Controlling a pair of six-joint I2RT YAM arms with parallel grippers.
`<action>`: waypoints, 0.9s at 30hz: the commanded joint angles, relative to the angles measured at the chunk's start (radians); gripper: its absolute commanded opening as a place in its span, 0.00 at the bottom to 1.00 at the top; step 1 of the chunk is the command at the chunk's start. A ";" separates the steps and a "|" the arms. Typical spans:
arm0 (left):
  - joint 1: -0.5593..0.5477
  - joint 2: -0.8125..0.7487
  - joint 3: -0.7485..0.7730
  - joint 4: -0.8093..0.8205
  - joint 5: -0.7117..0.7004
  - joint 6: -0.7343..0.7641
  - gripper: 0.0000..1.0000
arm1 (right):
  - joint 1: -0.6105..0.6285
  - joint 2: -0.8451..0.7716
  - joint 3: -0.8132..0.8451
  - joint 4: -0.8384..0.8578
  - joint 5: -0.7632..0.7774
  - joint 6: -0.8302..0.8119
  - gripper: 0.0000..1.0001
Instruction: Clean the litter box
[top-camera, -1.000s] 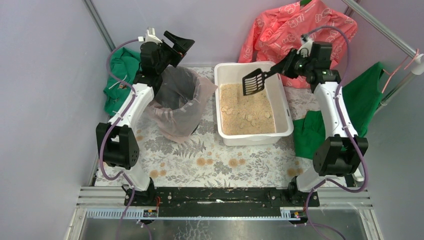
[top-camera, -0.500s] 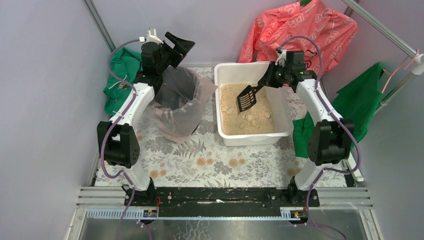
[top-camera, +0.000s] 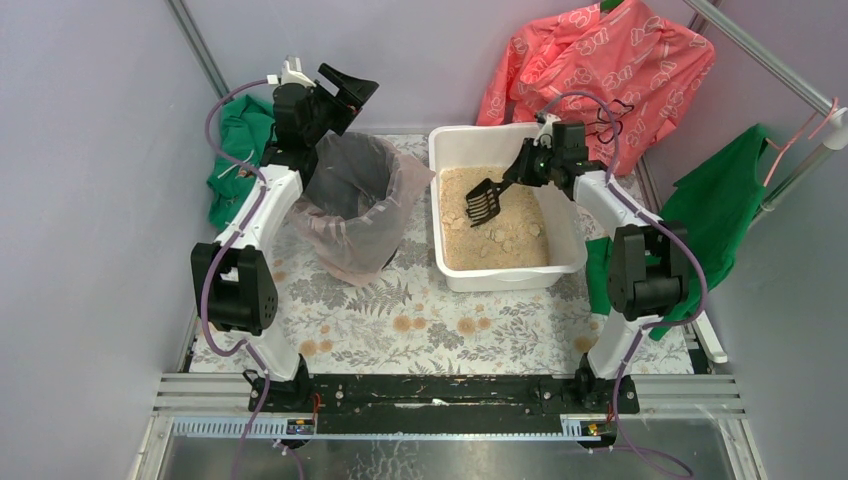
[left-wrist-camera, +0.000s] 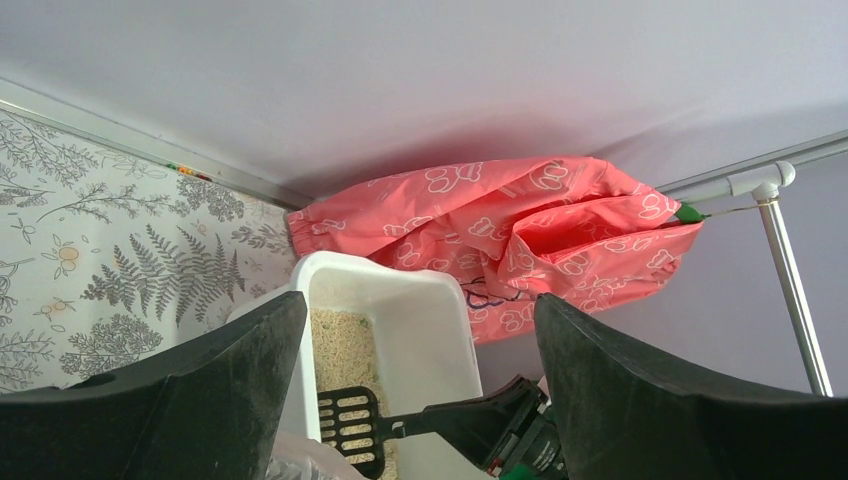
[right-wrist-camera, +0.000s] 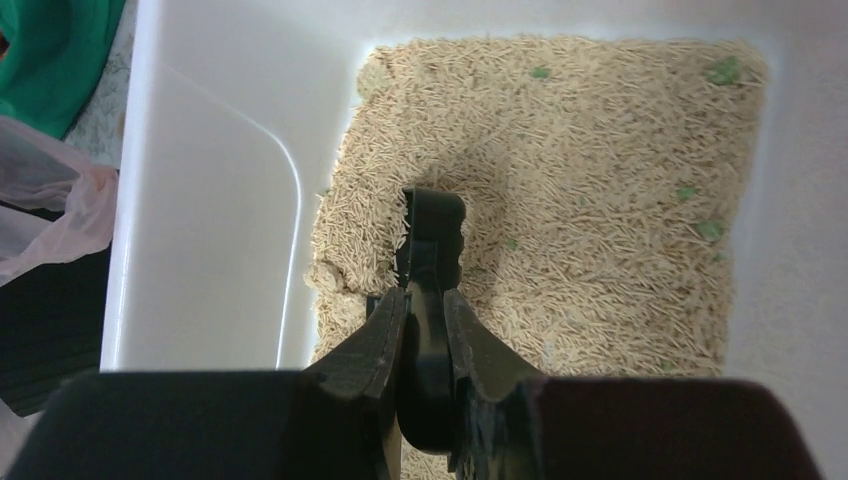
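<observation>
The white litter box (top-camera: 448, 145) holds tan granules (top-camera: 495, 235) with pale clumps. It also shows in the left wrist view (left-wrist-camera: 420, 310) and the right wrist view (right-wrist-camera: 200, 200). My right gripper (top-camera: 527, 165) is shut on the handle of a black slotted scoop (top-camera: 483, 203), whose blade dips onto the granules at the box's far left. In the right wrist view the scoop (right-wrist-camera: 430, 230) is seen edge-on between my fingers (right-wrist-camera: 375, 340). My left gripper (top-camera: 345, 88) is open and empty, held high above the black bin (top-camera: 352, 205).
The round black bin with a clear bag stands left of the box. A pink garment (top-camera: 600, 60) hangs behind the box. Green cloths lie at the far left (top-camera: 238, 140) and right (top-camera: 720, 200). Small green flecks (right-wrist-camera: 720, 72) dot the granules.
My right arm has swung left and down, bringing the scoop from above the box's back onto the granules. The left arm has barely moved.
</observation>
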 joint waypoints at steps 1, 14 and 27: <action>0.011 -0.004 0.009 0.026 0.020 0.012 0.91 | 0.054 -0.034 -0.083 0.116 0.002 -0.052 0.00; 0.030 -0.031 -0.052 0.056 0.043 -0.005 0.91 | 0.078 -0.035 -0.203 0.201 -0.179 0.101 0.00; 0.036 -0.052 -0.088 0.078 0.058 -0.016 0.90 | 0.065 -0.123 -0.264 0.194 -0.202 0.147 0.00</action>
